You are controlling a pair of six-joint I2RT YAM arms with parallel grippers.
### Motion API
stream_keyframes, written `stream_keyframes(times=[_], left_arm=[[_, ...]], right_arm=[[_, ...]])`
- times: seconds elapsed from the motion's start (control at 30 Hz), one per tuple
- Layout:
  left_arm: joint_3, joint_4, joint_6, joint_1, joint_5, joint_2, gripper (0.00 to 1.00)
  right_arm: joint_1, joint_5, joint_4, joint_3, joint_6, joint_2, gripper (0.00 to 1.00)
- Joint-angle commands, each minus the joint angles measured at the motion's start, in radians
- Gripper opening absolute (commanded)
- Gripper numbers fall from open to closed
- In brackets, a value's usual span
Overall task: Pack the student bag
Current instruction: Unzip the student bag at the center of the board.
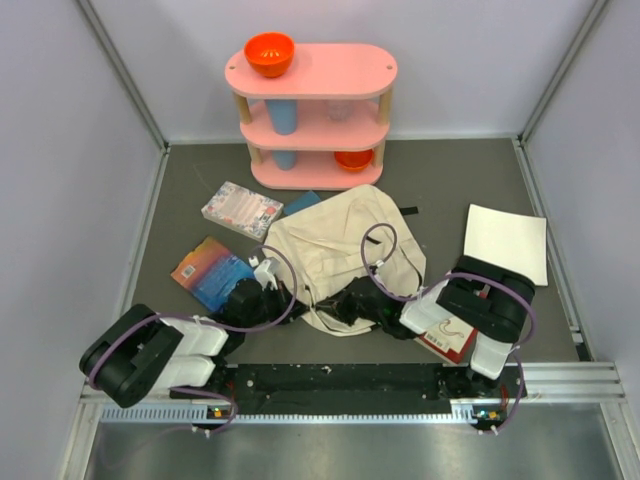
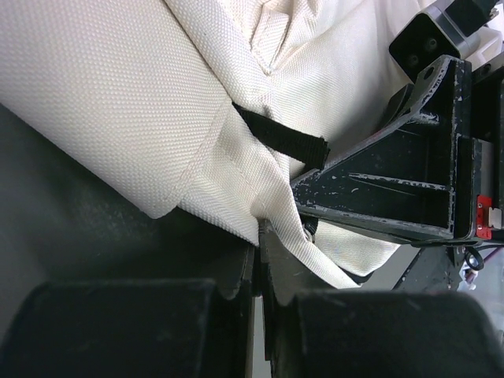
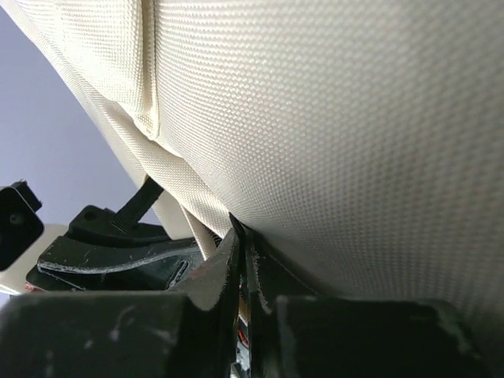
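At the middle of the bench [image 1: 440,180], in the top view, the student bag [image 1: 340,245] is lying crumpled, its cream cloth bunched in folds. Behind the bag a pink shelf [image 1: 310,70] is standing, carrying an orange bowl [image 1: 269,53] on its top board and a blue cup [image 1: 284,117] on the board below. To the bag's left a patterned box [image 1: 241,209] and a colourful book [image 1: 210,272] are lying flat; to the bag's right, apart from it, a white sheet [image 1: 506,242] is lying. The left fingers [image 1: 290,303] are touching the bag's near left edge, and the right fingers [image 1: 345,305] are touching its near edge just beside them.

In the left wrist view, the left fingers [image 2: 264,244] are pressing together, pinching a fold of the bag's [image 2: 118,94] cloth at a seam. A short black strap [image 2: 279,138] is sticking out of the bag just above that fold.

In the right wrist view, the right fingers [image 3: 236,236] are pressing together too, nipping the lower edge of the bag [image 3: 331,118], whose woven cloth is filling most of the frame above them.
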Motion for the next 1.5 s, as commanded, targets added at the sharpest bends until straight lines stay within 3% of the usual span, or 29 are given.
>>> stream_keyframes(times=[0.0, 0.1, 0.13, 0.17, 0.2, 0.27, 0.43, 0.57, 0.67, 0.93, 1.03, 1.17, 1.2, 1.27, 1.3, 1.37, 1.47], left_arm=[[-0.014, 0.005, -0.007, -0.040, 0.095, 0.023, 0.06], [-0.008, 0.004, -0.012, -0.040, 0.088, 0.003, 0.11], [-0.008, -0.009, -0.014, -0.040, 0.084, -0.006, 0.19], [-0.005, -0.019, -0.015, -0.040, 0.067, -0.018, 0.37], [0.001, -0.032, -0.017, -0.040, 0.059, -0.052, 0.46], [0.009, -0.070, -0.021, -0.040, 0.029, -0.096, 0.59], [0.044, -0.170, -0.034, -0.040, -0.074, -0.262, 0.79], [0.087, -0.254, -0.026, -0.038, -0.168, -0.269, 0.85], [0.122, -0.257, -0.037, -0.038, -0.194, -0.180, 0.85], [0.156, -0.047, -0.103, -0.038, -0.199, 0.075, 0.86], [0.185, -0.013, -0.110, -0.038, -0.177, 0.149, 0.82], [0.190, 0.056, -0.127, -0.035, -0.180, 0.228, 0.60], [0.194, 0.060, -0.135, -0.037, -0.177, 0.257, 0.47], [0.193, 0.089, -0.155, -0.037, -0.166, 0.284, 0.35], [0.188, 0.133, -0.159, -0.037, -0.159, 0.311, 0.19], [0.182, 0.175, -0.175, -0.037, -0.148, 0.337, 0.01], [0.175, 0.235, -0.194, -0.037, -0.136, 0.391, 0.00]], right_arm=[[-0.001, 0.140, -0.128, 0.017, -0.048, 0.033, 0.00], [-0.001, 0.145, -0.128, 0.020, -0.148, -0.002, 0.00], [-0.001, 0.148, -0.142, 0.020, -0.200, -0.016, 0.00], [-0.002, 0.156, -0.145, 0.017, -0.224, -0.035, 0.00], [-0.001, 0.160, -0.145, 0.011, -0.251, -0.052, 0.00], [-0.002, 0.163, -0.163, -0.001, -0.327, -0.105, 0.00], [-0.001, 0.145, -0.237, 0.008, -0.433, -0.174, 0.00], [-0.001, 0.131, -0.212, -0.021, -0.455, -0.217, 0.00], [-0.001, 0.117, -0.199, -0.038, -0.467, -0.248, 0.00], [0.002, 0.108, -0.225, -0.064, -0.504, -0.334, 0.00], [0.008, 0.100, -0.248, -0.059, -0.530, -0.368, 0.00], [0.018, 0.130, -0.326, -0.059, -0.547, -0.415, 0.00], [0.018, 0.133, -0.335, -0.059, -0.547, -0.424, 0.00], [0.018, 0.137, -0.346, -0.061, -0.555, -0.443, 0.00], [0.018, 0.139, -0.357, -0.061, -0.555, -0.448, 0.00], [0.018, 0.139, -0.373, -0.059, -0.559, -0.458, 0.00], [0.019, 0.134, -0.401, -0.059, -0.562, -0.475, 0.00]])
